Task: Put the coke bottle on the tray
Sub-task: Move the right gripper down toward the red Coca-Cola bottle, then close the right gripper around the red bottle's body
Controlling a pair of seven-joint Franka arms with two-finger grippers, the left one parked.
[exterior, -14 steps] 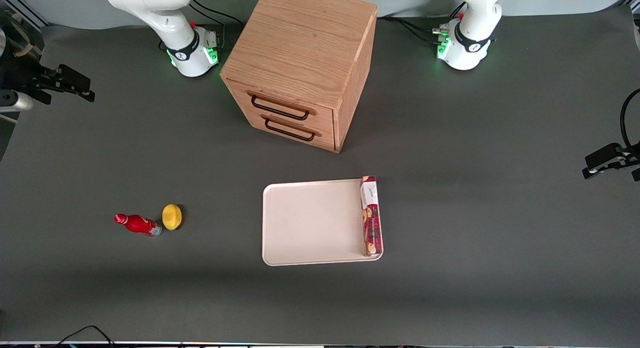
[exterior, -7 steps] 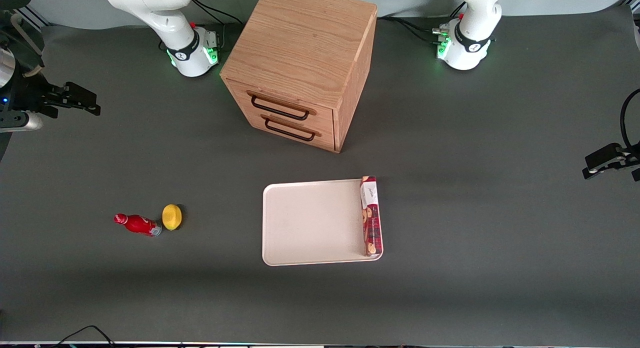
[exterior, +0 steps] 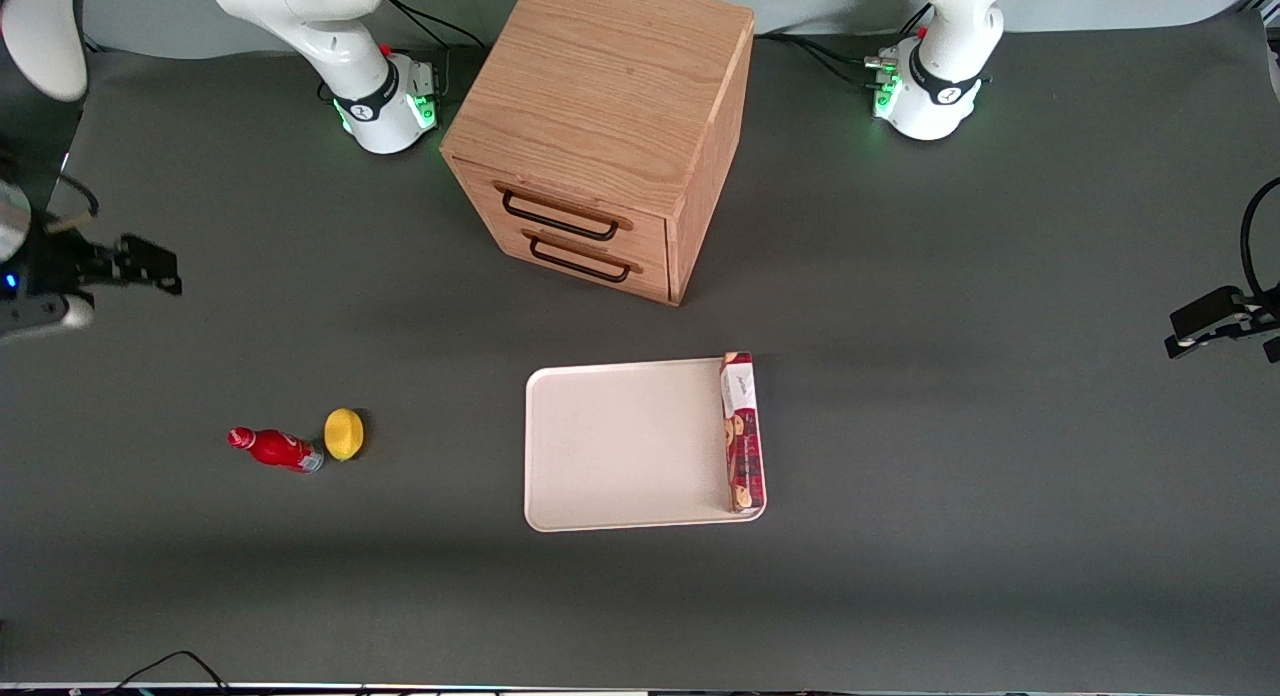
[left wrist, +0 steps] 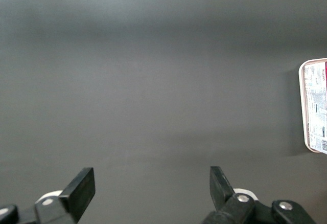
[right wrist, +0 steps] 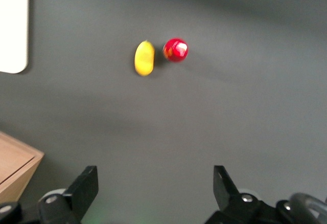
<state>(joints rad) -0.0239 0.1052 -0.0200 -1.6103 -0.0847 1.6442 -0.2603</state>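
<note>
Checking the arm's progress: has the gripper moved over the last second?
Yes. The open gripper came nearer the front camera, toward the coke bottle, judged against the cabinet.

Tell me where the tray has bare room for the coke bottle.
The tray is bare except along its parked-arm edge, where the biscuit box lies. The coke bottle crowds the lemon. The open end effector has come nearer to the camera.

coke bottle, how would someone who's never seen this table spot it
Start at the cream tray and look toward the working arm's end of the table, where two small things stand together. The coke bottle is the red one beside the yellow lemon. The hand is open, well away from it.
</note>
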